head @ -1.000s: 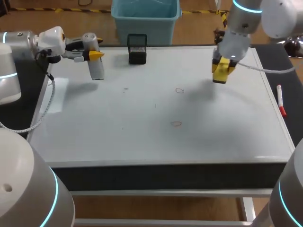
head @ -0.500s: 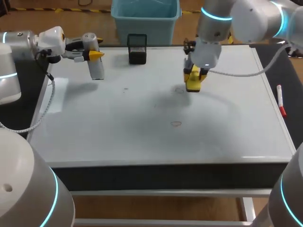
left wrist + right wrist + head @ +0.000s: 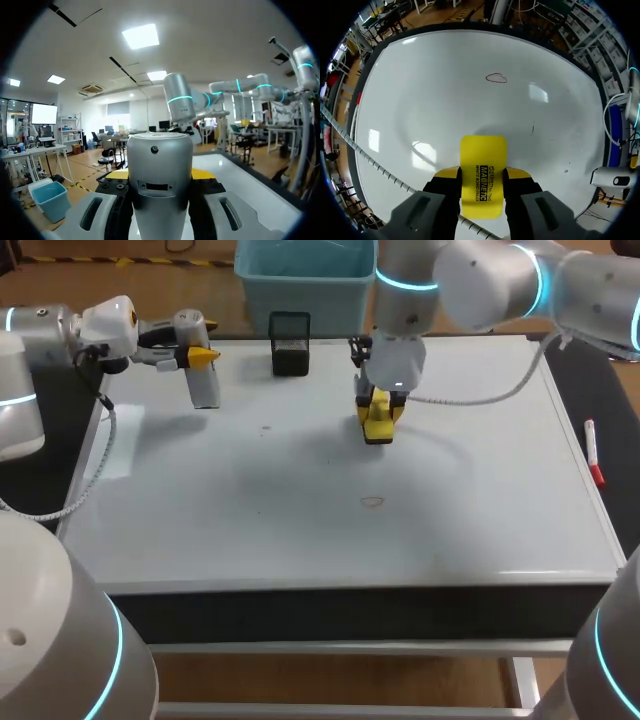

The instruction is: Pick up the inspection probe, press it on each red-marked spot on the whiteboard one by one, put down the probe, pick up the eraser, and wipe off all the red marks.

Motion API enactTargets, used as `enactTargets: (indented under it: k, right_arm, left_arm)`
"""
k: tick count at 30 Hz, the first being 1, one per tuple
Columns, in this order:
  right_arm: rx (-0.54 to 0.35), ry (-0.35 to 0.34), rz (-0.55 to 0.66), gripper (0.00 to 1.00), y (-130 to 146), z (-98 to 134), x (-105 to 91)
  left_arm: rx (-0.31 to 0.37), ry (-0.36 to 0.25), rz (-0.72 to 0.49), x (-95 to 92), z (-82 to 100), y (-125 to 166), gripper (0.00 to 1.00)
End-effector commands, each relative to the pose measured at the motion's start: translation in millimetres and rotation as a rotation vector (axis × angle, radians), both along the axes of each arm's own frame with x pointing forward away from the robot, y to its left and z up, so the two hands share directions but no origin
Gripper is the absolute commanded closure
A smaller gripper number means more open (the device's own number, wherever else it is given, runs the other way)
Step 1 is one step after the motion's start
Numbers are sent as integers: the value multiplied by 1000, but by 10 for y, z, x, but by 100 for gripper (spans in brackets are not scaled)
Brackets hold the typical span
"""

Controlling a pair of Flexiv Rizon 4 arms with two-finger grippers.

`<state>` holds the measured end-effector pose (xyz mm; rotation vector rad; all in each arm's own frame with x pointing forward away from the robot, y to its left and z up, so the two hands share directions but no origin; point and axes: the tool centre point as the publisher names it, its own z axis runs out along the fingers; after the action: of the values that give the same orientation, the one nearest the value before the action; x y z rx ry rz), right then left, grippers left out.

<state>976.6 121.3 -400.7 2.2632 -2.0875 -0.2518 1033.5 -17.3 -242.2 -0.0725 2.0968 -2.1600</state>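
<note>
The right tool [image 3: 380, 418] is closed on the yellow block eraser [image 3: 378, 430], both fingers clamping its sides, low over the flat whiteboard [image 3: 480, 510] near the middle of the desk's far edge; a red oval mark [image 3: 372, 502] lies on the board closer to the near edge, apart from the eraser; the left tool [image 3: 196, 355] grips the silver cylindrical inspection probe [image 3: 203, 388] above the far-left corner; a black box [image 3: 290, 343] stands at the far edge; a red marker pen [image 3: 593, 452] lies by the right edge.

The probe [image 3: 204, 386] is upper left, the eraser [image 3: 380, 426] upper middle, a mark [image 3: 372, 502] below it on the surface [image 3: 250, 540], a pen [image 3: 592, 451] far right.
</note>
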Motion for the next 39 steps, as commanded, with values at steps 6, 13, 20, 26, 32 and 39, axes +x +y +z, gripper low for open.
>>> enactTargets:
  k: [6, 13, 20, 26, 32, 39]
  right_arm:
    - [-15, 18, -7, 100, 51, -152, 52]
    - [-27, 19, -7, 100, 12, -193, 68]
    - [-33, 26, -8, 100, -38, -222, 83]
    - [-39, 31, -9, 100, -94, -270, 80]
    - [-48, 42, -24, 100, -192, -319, 82]
    - [-66, 43, -70, 100, -434, -324, 105]
  left_arm:
    - [2, -1, 3, -11, 16, -3, 100]
    - [2, -1, 3, -11, 16, -3, 100]
    - [2, -1, 3, -11, 16, -3, 100]
    - [2, -1, 3, -11, 16, -3, 100]
    - [2, -1, 3, -11, 16, -3, 100]
    - [2, -1, 3, -11, 16, -3, 100]
